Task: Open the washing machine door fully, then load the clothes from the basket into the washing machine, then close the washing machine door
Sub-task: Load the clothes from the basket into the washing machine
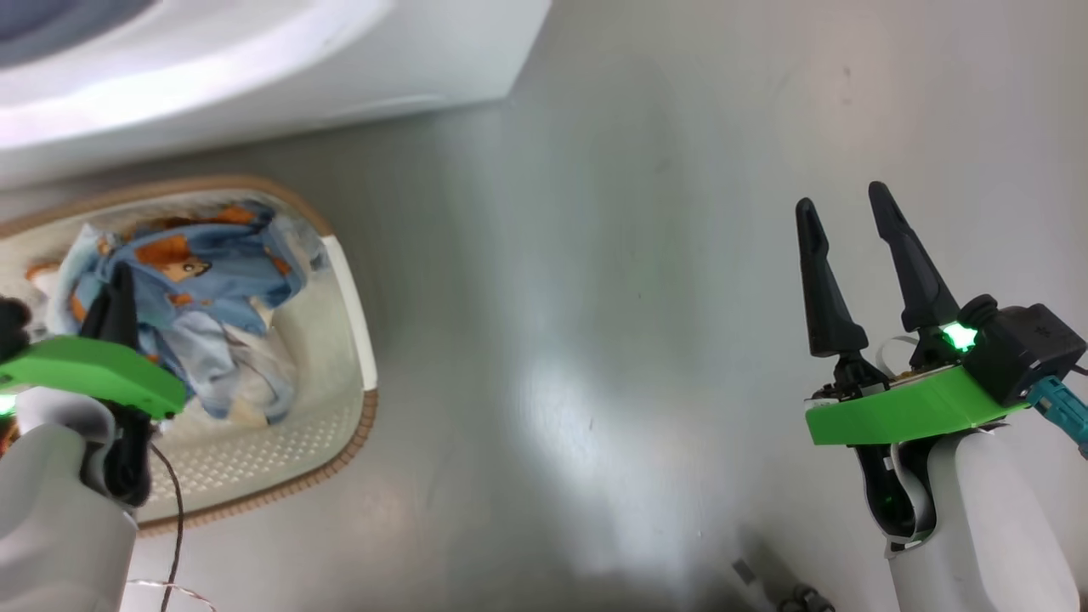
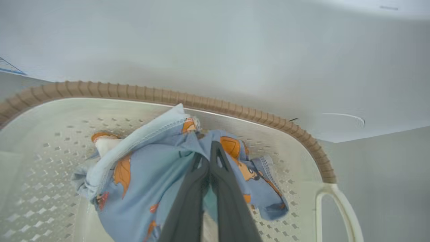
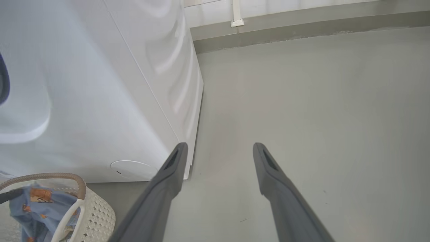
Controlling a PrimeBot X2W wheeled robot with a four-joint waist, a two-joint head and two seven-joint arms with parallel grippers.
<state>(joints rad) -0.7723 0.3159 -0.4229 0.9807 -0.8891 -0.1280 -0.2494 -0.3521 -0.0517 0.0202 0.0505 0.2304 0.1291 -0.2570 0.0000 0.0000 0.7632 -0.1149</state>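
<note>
The cream basket [image 1: 361,340] with a brown rim stands on the floor in front of the white washing machine [image 1: 255,68]. Light blue cartoon-print clothes [image 1: 204,289] with orange patches lie bunched inside it. My left gripper [image 1: 119,285] reaches down into the basket. In the left wrist view this gripper [image 2: 209,154] is shut on a fold of the clothes [image 2: 144,174], above the perforated basket [image 2: 50,134] floor. My right gripper [image 1: 843,201] hovers open over bare floor, well right of the basket, with nothing between its fingers. The washing machine door is only partly in view.
The washing machine's front [image 3: 100,101] has a small round flap [image 3: 132,169] low down, just behind the basket [image 3: 97,211]. Grey floor [image 1: 595,297] stretches to the right of the machine up to a wall skirting [image 3: 302,23]. A thin cable [image 1: 174,510] hangs by my left forearm.
</note>
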